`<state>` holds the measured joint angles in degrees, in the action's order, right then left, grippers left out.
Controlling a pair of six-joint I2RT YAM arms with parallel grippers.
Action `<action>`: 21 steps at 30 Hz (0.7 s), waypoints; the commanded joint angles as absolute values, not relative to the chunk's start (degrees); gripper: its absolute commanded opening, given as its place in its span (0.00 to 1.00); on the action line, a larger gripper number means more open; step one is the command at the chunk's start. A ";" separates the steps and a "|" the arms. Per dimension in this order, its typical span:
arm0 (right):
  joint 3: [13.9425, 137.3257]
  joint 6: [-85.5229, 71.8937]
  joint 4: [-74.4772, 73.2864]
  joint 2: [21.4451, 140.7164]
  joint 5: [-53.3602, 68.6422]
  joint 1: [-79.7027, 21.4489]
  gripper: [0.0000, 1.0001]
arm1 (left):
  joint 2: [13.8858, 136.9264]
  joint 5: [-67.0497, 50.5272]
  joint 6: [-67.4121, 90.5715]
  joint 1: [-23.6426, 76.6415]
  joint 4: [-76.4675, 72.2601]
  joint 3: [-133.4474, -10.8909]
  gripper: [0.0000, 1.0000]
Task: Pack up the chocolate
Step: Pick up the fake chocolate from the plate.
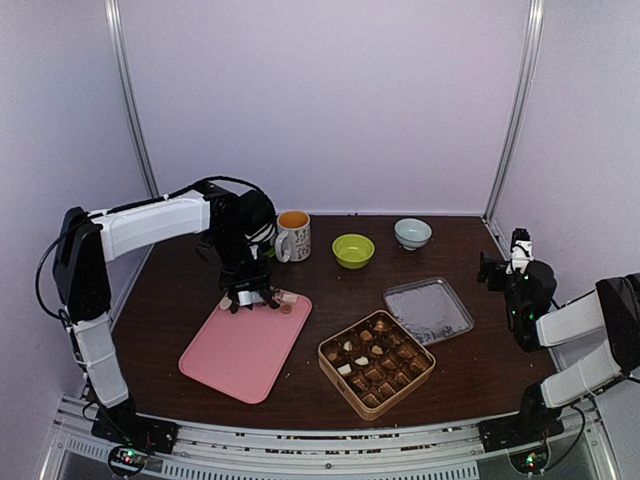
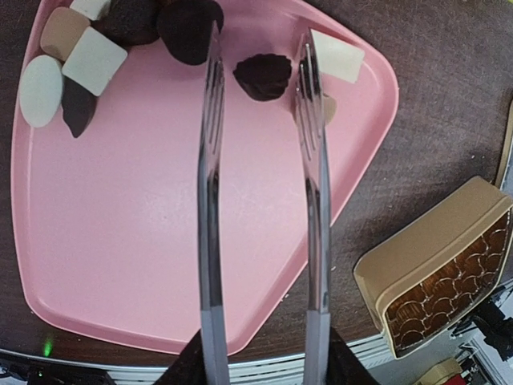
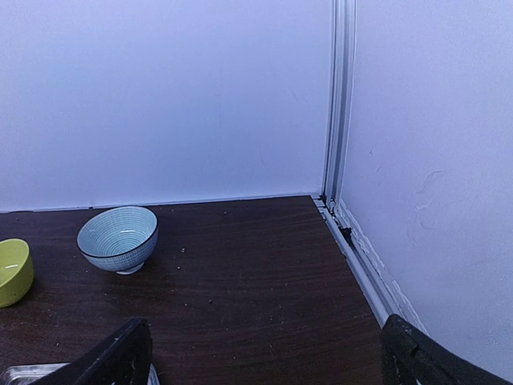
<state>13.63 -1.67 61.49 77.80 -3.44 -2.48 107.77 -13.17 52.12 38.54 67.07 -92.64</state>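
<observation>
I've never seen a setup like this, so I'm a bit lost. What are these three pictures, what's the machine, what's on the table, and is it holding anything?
It is a robot with two arms bolted to the near edge of a dark table. The wide picture looks down from above and behind them. The other two come from a camera on each wrist.

The left pincer grips metal tongs. Their open tips sit either side of a dark chocolate on a pink tray, not pinching it yet. More chocolates lie at the tray's far end.

Nearby stand a gold tin with chocolates in it, a metal lid beside it, a mug, a green bowl and a blue bowl.

The right pincer is open, holds nothing, and is off to the side.
</observation>
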 commanded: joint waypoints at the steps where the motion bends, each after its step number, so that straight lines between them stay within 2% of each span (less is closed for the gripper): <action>1: 14.33 -1.57 62.41 77.89 -3.34 -2.29 1.00 | 108.56 -13.12 51.95 37.81 68.95 -95.12 0.43; 16: 14.33 -1.58 62.43 77.88 -3.34 -2.33 1.00 | 112.23 -15.96 49.97 37.75 69.35 -96.72 0.43; 21: 14.32 -1.54 62.40 77.87 -3.34 -2.29 1.00 | 112.85 -16.12 49.44 37.70 69.37 -96.68 0.38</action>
<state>13.63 -1.67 61.49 77.80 -3.44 -2.48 112.03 -15.14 50.68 38.17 68.86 -95.15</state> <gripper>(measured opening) 0.999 0.400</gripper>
